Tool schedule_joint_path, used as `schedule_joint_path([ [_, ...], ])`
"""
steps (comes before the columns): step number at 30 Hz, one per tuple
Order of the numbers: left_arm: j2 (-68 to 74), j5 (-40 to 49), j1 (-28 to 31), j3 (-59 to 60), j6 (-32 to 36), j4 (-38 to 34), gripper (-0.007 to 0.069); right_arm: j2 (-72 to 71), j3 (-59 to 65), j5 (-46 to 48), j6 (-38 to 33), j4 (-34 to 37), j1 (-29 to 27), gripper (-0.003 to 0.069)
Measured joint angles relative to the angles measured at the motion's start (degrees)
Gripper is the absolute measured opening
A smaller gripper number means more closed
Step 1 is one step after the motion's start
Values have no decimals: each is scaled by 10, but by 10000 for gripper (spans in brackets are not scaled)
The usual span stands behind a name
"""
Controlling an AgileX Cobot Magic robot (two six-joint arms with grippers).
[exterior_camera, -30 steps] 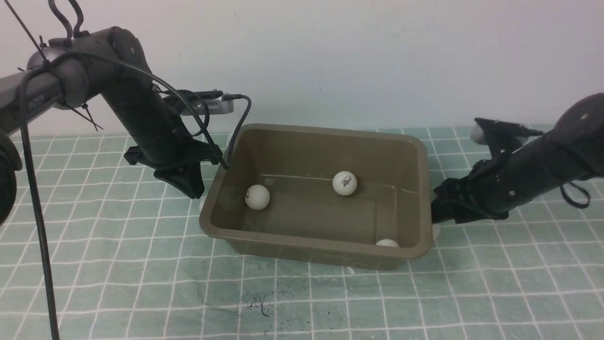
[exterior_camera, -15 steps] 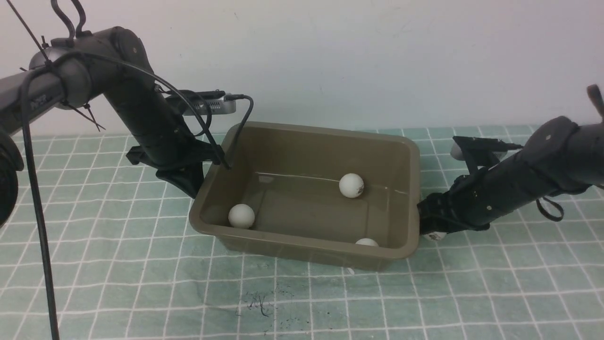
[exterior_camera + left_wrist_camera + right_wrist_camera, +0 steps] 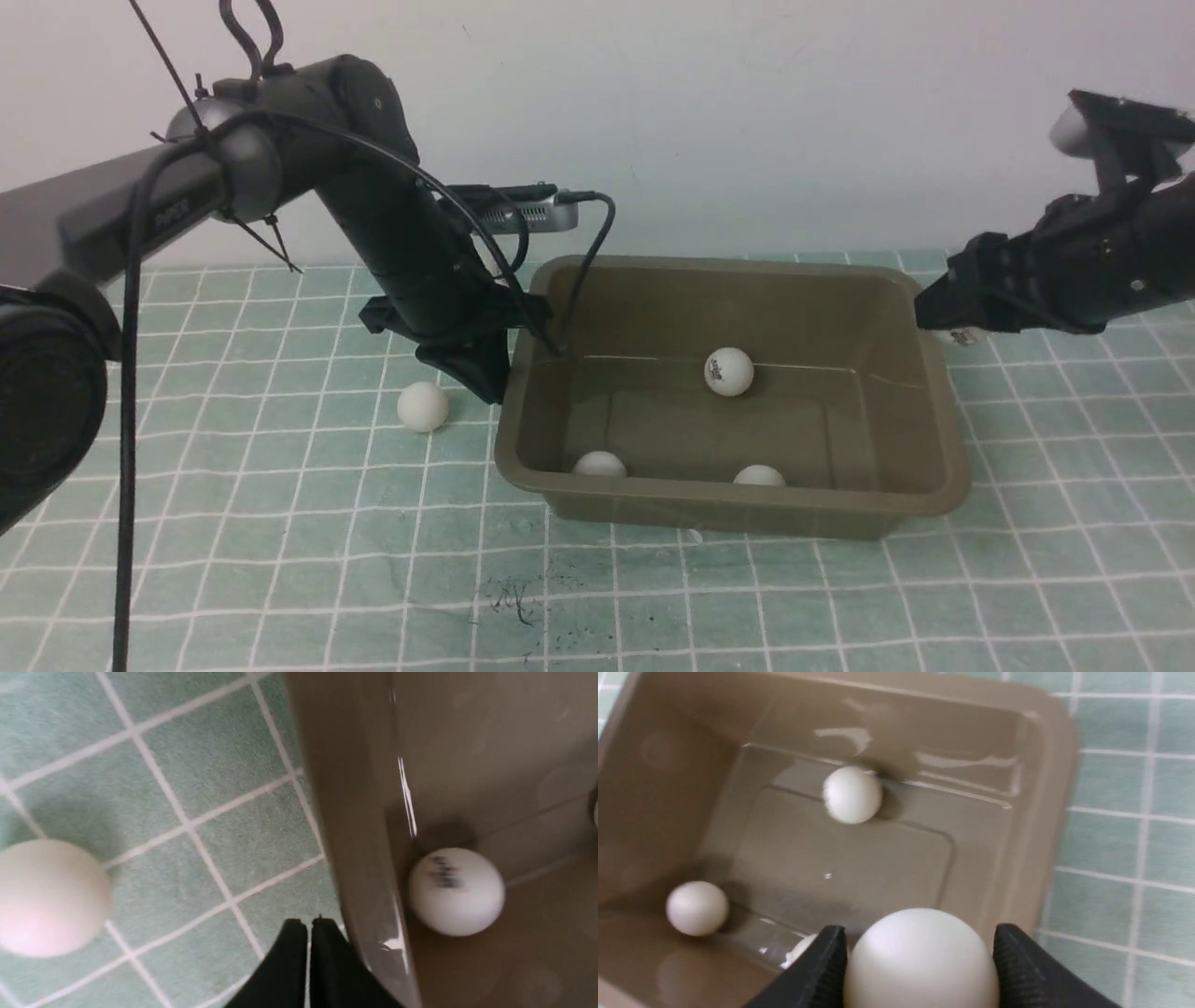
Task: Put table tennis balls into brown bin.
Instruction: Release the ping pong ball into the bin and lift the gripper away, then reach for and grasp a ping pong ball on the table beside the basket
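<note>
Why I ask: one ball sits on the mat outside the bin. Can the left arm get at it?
Probably yes. The ball lies in the open beside the left gripper, on its side of the brown bin. The jaws are shut and must open first.

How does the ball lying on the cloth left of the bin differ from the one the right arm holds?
The loose ball rests on the checked cloth; the held ball is off it, at the right rim of the brown bin. The loose ball is touched by nothing; the held ball sits between the fingers of the right gripper. Both are white.
</note>
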Motion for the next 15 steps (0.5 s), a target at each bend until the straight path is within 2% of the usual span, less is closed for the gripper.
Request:
schedule_joint_path([
  [5, -39, 1, 10, -1, 2, 59, -5, 16, 0, -8, 0, 5, 33, 404],
  [6, -46, 1, 16, -5, 2, 87, -5, 21, -4, -10, 0, 1, 45, 456],
  [10, -39, 1, 30, -5, 2, 128, 19, 27, -39, 8, 2, -32, 62, 584],
  [13, -16, 1, 30, -5, 2, 128, 98, 22, -82, 59, 24, -67, 60, 617],
  [15, 6, 1, 29, -5, 2, 118, 209, 10, -118, 109, 49, -96, 57, 615],
])
